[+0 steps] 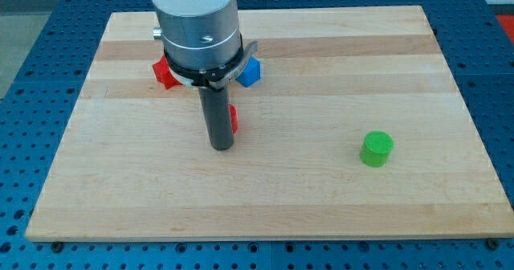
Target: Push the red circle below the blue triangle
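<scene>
My tip (221, 147) rests on the wooden board (321, 190) left of centre. A red block (234, 118) shows just at the rod's right side, touching or nearly touching it; most of it is hidden, so its shape cannot be made out. A blue block (251, 71) sits above it at the view's upper middle, partly hidden by the arm's grey body; it may be the triangle. Another red block (165, 73) peeks out at the arm's left side.
A green cylinder (376, 149) stands at the right of the board. The board lies on a blue perforated table (32, 101). The arm's grey body (199, 29) covers the upper left-middle of the board.
</scene>
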You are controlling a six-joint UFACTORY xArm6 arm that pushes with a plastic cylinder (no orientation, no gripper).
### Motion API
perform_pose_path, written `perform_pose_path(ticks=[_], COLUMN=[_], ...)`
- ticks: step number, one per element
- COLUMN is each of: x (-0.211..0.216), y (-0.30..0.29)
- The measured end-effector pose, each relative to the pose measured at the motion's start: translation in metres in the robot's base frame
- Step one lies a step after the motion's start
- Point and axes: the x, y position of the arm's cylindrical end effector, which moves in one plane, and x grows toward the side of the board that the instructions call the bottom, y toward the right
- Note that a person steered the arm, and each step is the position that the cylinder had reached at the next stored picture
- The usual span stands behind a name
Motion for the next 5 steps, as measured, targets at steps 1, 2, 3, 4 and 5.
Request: perform_pose_path(ticks=[1,2,3,4,5], x=[0.003,-0.01,-0.024,-0.029,-0.029], y=[0.011,0.035,0.035,0.018,0.003])
